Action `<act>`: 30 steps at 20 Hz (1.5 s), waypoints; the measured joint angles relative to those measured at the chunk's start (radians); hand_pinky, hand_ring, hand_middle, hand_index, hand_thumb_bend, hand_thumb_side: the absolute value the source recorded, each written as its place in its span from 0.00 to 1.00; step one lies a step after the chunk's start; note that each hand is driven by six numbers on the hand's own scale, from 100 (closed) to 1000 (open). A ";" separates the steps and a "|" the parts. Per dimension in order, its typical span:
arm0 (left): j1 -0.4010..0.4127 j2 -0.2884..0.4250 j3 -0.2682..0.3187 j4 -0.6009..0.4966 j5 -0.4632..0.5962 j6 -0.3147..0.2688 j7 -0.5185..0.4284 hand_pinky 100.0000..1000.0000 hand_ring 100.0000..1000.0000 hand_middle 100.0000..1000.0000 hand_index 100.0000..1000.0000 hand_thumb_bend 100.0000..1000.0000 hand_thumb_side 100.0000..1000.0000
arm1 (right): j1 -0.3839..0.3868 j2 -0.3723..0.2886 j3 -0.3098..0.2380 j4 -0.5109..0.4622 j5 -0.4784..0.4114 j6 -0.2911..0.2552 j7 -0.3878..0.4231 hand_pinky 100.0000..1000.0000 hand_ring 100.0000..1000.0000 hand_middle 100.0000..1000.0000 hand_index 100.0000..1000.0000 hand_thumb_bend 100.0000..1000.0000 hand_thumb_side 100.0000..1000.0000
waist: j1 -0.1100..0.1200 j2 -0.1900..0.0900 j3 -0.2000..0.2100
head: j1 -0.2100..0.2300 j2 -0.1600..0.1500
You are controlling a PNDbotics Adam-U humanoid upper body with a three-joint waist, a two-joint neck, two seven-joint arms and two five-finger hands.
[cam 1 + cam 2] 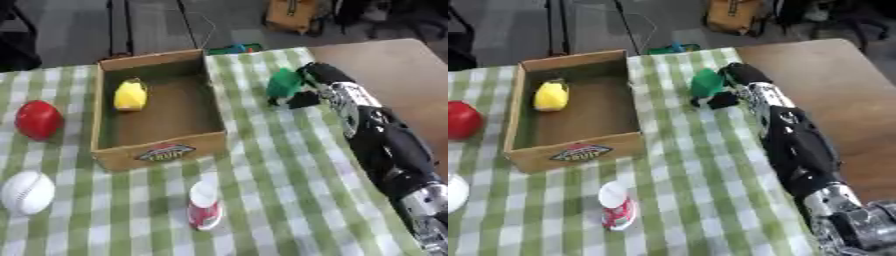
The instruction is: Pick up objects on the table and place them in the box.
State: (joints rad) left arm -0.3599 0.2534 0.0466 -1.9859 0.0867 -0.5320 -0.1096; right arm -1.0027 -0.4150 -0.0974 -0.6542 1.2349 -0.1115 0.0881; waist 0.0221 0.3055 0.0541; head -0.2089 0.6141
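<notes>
Left eye view gives you the nearest things first: a small red and white container [205, 205] stands upright on the green checked tablecloth [289, 190] close to the front edge, and a white ball [27, 193] sits at the near left, well apart from it. Your right arm [389, 145] comes in from the lower right corner and stretches up across the cloth toward the far side. A little farther on stands the cardboard box [157, 152], open at the top, with a printed label on its near wall. Inside it, in the far left part, lies a yellow object [130, 95], close to the left wall. To the left of the box, outside it, a red ball [38, 120] rests on the cloth. Farther still, to the right of the box, your right hand [306, 90] is at the end of the arm, and its fingers are curled around a green object [284, 82]. This green object is at the left side of the hand, between the hand and the box wall, but apart from the box. I cannot tell whether it is lifted from the cloth or touches it. The bare wooden table [833, 75] shows beyond the right edge of the cloth. Your left hand does not appear in either view.
</notes>
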 measured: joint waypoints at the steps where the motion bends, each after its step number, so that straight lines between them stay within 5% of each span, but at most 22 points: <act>1: 0.000 0.000 0.000 0.000 0.000 0.000 0.000 0.38 0.58 0.62 0.69 0.00 0.99 | 0.000 0.000 0.000 0.002 0.001 0.000 -0.001 0.83 0.88 0.52 0.70 0.66 0.68 | 0.000 0.000 0.000 | 0.000 0.000; 19: -0.001 -0.001 0.000 0.000 -0.007 0.007 -0.007 0.38 0.58 0.63 0.69 0.00 0.99 | 0.000 0.006 0.000 0.009 0.010 0.020 -0.069 0.80 0.80 0.40 0.55 0.61 0.76 | -0.002 0.005 0.000 | 0.000 -0.001; 30: -0.007 -0.001 0.000 0.000 -0.008 0.010 -0.017 0.37 0.58 0.63 0.69 0.00 0.99 | -0.001 0.006 0.000 0.022 0.019 0.038 -0.127 0.79 0.76 0.36 0.47 0.45 0.70 | -0.002 0.006 0.001 | -0.002 -0.010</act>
State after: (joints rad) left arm -0.3664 0.2527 0.0461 -1.9859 0.0784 -0.5215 -0.1270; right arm -1.0039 -0.4093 -0.0976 -0.6327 1.2537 -0.0736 -0.0386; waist 0.0204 0.3114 0.0551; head -0.2111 0.6046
